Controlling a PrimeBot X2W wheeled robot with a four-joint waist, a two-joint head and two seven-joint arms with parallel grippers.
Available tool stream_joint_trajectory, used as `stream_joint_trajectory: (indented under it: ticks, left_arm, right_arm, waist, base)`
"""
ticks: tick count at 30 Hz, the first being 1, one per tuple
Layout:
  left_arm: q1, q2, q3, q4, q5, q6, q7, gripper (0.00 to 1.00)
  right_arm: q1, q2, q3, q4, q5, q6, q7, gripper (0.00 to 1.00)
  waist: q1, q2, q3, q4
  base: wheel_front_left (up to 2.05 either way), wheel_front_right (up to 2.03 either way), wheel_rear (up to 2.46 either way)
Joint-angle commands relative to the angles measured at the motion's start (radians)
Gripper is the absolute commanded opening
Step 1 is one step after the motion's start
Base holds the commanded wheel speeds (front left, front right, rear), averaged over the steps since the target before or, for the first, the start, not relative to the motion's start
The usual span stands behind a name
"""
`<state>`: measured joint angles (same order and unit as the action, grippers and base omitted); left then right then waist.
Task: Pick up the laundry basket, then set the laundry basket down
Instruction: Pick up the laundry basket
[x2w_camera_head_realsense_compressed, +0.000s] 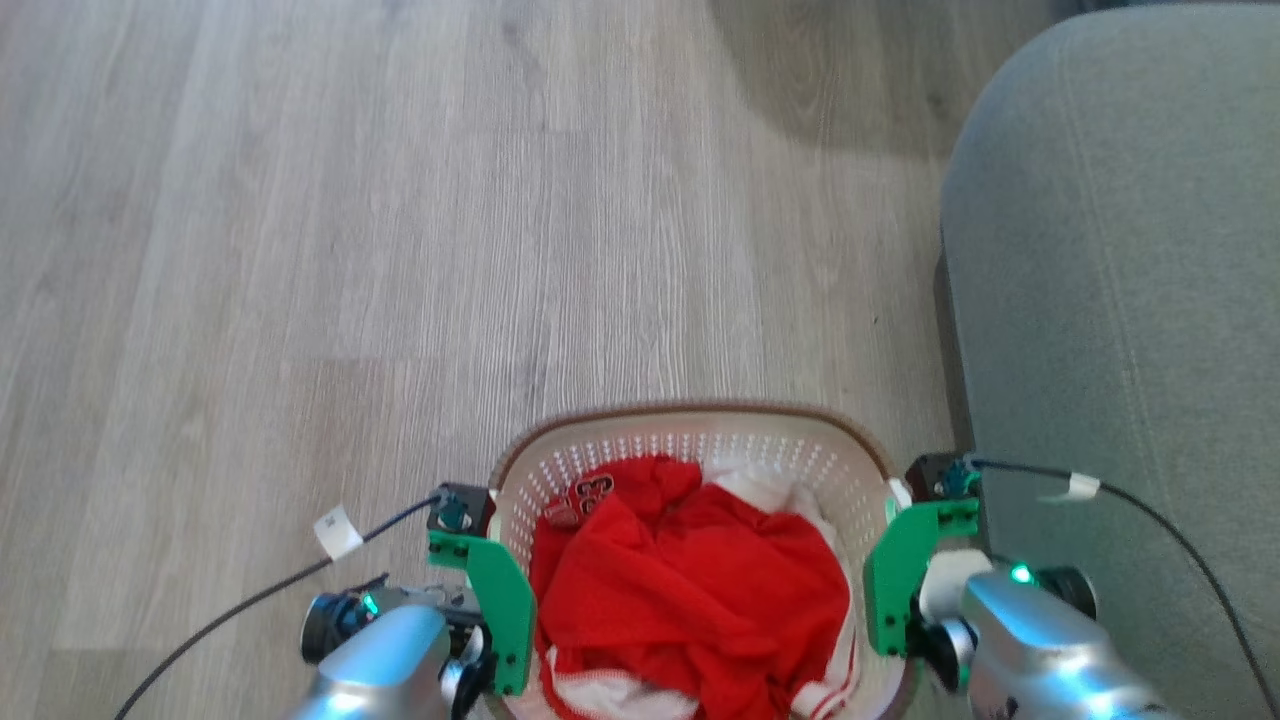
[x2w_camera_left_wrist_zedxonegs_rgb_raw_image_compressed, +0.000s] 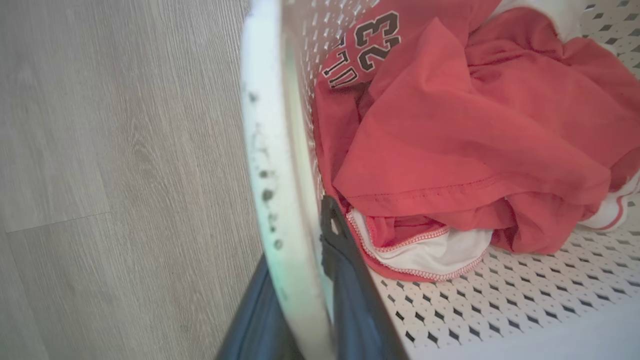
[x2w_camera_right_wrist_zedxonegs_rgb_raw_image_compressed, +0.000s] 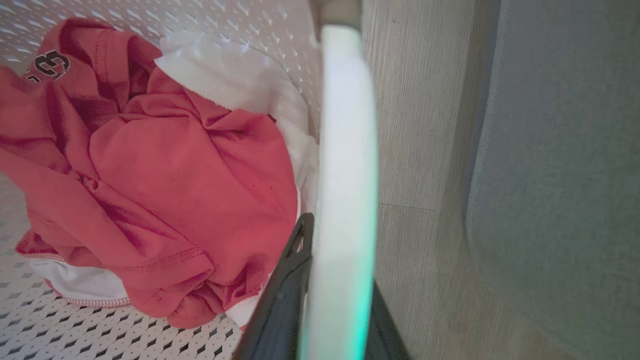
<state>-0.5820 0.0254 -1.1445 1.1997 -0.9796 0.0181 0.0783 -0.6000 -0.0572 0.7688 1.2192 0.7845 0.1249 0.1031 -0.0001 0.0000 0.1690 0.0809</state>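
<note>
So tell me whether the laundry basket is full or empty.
Partly filled: the laundry basket holds a crumpled red jersey over white cloth; its bare perforated bottom shows beside them.

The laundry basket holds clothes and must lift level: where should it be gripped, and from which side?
Take the laundry basket by its two white side handles, coming from above, one finger inside and one outside. The handles lie on opposite sides, so the weight of the clothes balances between them. The left gripper and right gripper clamp them that way.
</note>
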Motion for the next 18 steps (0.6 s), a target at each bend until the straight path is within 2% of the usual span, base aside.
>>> stream_joint_trajectory:
  ticks: [1,10,18]
  left_arm:
    - [-0.01,0.025,0.002,0.0,-0.001,-0.001,0.002,0.0]
    - [0.004,0.025,-0.024,0.009,-0.013,-0.007,0.023,0.0]
    - [0.012,0.025,-0.045,0.011,-0.018,-0.008,0.023,0.0]
  right_arm:
    - [0.021,0.007,0.025,-0.017,0.01,0.006,-0.003,0.0]
    - [0.047,0.007,0.079,-0.027,0.067,0.006,0.019,0.0]
    - [0.04,0.007,0.118,-0.016,0.1,0.006,0.016,0.0]
  waist:
    - [0.0001,0.0,-0.032,-0.001]
    - [0.0001,0.0,-0.1,-0.007]
    - [0.0001,0.0,-0.117,-0.009]
  base:
    - [0.0,0.0,0.0]
    - [0.0,0.0,0.0]
    - [0.0,0.0,0.0]
